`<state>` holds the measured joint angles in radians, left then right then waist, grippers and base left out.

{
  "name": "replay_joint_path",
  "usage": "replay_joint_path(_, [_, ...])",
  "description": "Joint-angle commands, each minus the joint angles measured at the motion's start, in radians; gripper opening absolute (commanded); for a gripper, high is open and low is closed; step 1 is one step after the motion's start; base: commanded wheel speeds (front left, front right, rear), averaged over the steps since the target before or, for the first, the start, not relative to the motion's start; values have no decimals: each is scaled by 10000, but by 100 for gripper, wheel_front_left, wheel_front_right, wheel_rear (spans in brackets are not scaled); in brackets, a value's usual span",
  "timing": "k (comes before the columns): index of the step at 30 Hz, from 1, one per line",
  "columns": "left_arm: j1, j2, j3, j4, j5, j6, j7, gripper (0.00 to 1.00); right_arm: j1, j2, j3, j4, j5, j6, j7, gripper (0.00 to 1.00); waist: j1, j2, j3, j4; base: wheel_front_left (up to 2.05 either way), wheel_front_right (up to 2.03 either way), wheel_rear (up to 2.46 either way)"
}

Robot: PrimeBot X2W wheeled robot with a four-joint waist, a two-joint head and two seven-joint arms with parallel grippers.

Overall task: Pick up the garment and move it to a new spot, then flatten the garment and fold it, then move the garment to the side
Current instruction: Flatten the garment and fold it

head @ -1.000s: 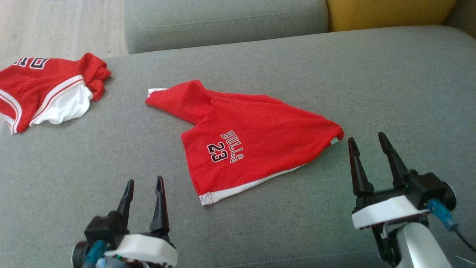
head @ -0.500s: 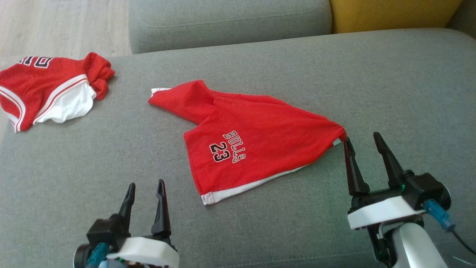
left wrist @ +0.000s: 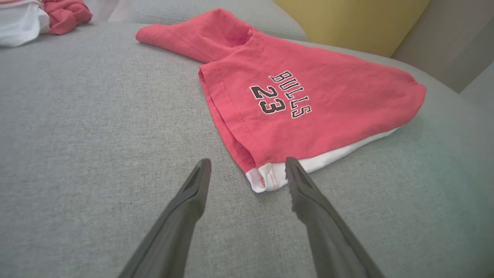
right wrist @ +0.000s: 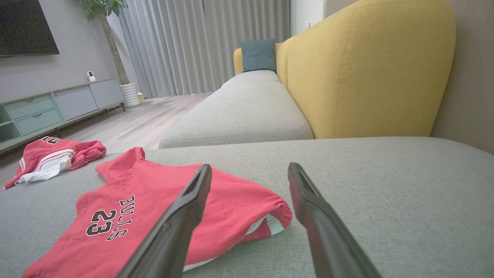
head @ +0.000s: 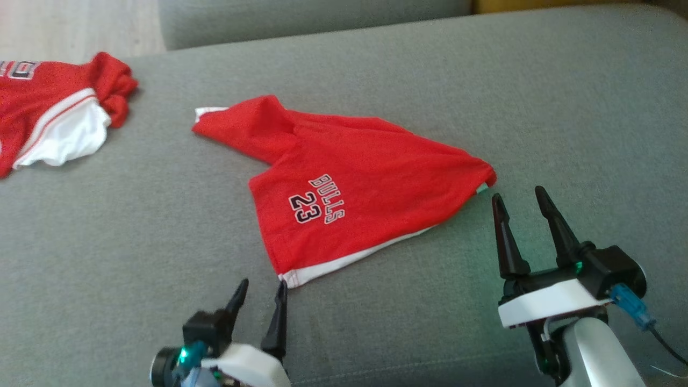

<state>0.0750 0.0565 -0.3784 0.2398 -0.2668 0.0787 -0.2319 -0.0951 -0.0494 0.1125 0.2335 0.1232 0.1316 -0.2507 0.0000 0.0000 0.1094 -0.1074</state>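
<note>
Red BULLS 23 shorts point(head: 349, 199) lie loosely spread mid grey sofa cushion point(head: 134, 226), white hem corner point(left wrist: 266, 179) at their 7 o'clock. Left gripper point(head: 263, 282) is at that corner, jaws spread, corner between the tips, not pinched. Right gripper point(head: 517, 192) is at 3 o'clock, jaws spread, empty, just beside the bunched end. Second red-white garment point(head: 48, 118) is at 10 o'clock, well apart.

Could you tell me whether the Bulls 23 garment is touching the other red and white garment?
Apart. The head view shows bare grey cushion between the Bulls 23 garment and the other garment.
</note>
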Motion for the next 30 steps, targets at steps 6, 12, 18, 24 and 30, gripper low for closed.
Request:
replay_joint_path(6, [-1252,-62,13,793,-249,-74,138,100,-545,-9,278,-363,89,-9,-110,100,0,0,553,-484,0,0,0])
replay_joint_path(12, [-1525,-62,-203,1367,-351,-217,255,100,-592,-9,220,-349,87,-9,-110,100,0,0,714,-709,0,0,0])
replay_joint_path(18, [-1637,-62,-328,1553,-405,-281,171,38,-598,-9,193,-337,108,-9,-110,100,0,0,726,-809,0,0,0])
replay_joint_path(24, [-1684,-62,-323,1531,-430,-244,8,0,-517,-9,142,17,125,-9,-110,100,0,0,670,-784,0,0,0])
replay_joint_path(30, [-1766,-13,212,942,-495,28,-240,0,-735,-9,54,1038,349,-9,-110,100,0,0,586,-592,0,0,0])
